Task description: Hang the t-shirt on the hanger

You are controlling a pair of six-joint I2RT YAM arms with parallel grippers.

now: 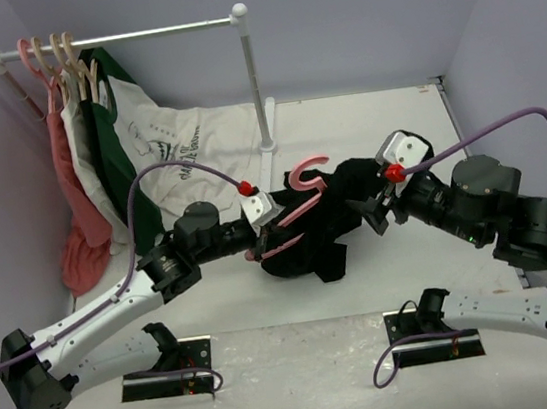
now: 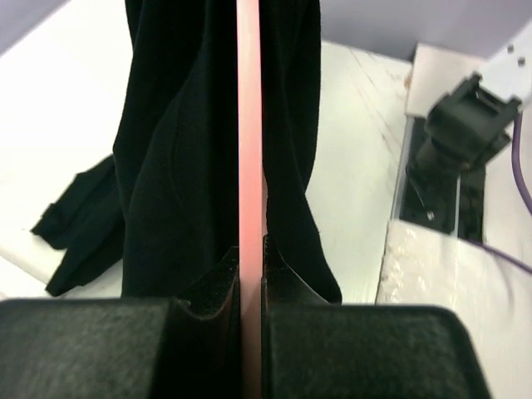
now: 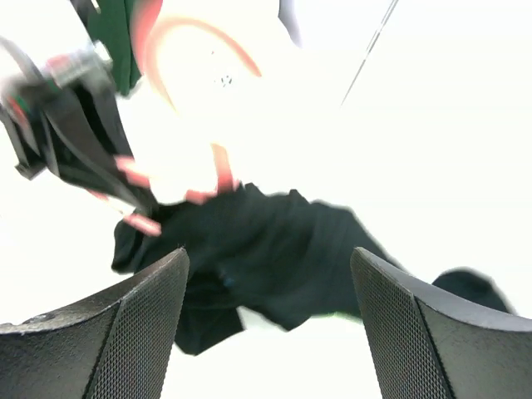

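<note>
The left end effector is clenched on the slim pink plastic hanger; the left wrist view shows the bar pinched between both fingers. The right end effector stands released, jaws wide, with nothing between them.

The black cloth t-shirt hangs bunched on the hanger above the white tabletop, and part of it trails onto that surface. The shirt lies to the left of the right end effector, just beside it. The hanger's long axis runs diagonally, hook end farther from the arm bases.

Judgement: the free right arm is better placed to arrange the loose cloth.

A white clothes rail carrying other garments stands at the left rear. Pale walls enclose the space.
</note>
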